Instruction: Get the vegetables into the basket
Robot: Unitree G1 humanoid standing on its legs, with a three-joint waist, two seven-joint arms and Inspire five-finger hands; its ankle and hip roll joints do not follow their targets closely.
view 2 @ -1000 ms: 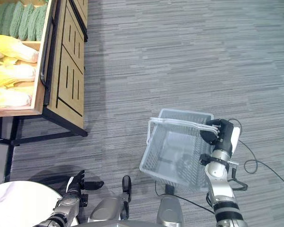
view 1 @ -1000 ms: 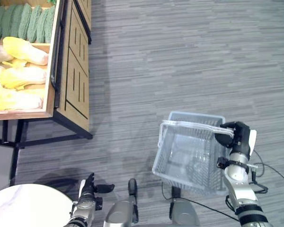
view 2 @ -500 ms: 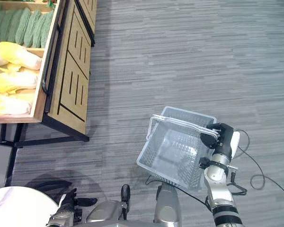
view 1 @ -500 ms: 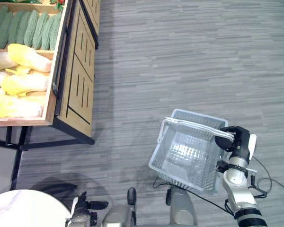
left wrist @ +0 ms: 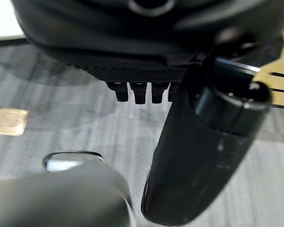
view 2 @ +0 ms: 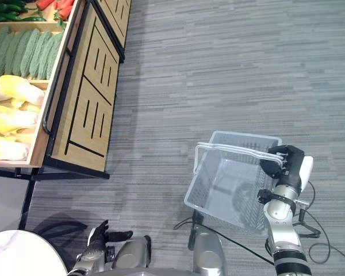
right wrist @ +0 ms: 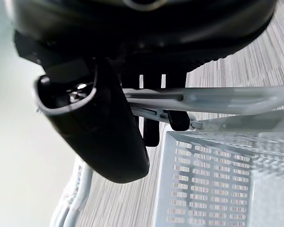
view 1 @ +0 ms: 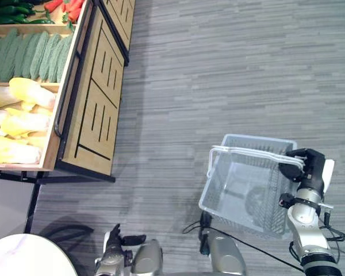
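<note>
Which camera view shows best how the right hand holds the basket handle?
The right wrist view: the fingers curl round the basket handle from very close. Both eye views show the right hand at the basket, small and from above.

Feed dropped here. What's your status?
Right hand fingers curled round basket handle. Left hand open, low, idle. Basket empty; vegetables on stand. Nothing blocking.

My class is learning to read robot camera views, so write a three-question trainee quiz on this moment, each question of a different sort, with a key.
1. True or false: the basket holds vegetables.
2. Which hand grips the basket handle: A left hand, B right hand?
3. Fill in: the yellow vegetables lie on the wooden ____.

Key: 1 false, it holds none; 2 B; 3 stand.
</note>
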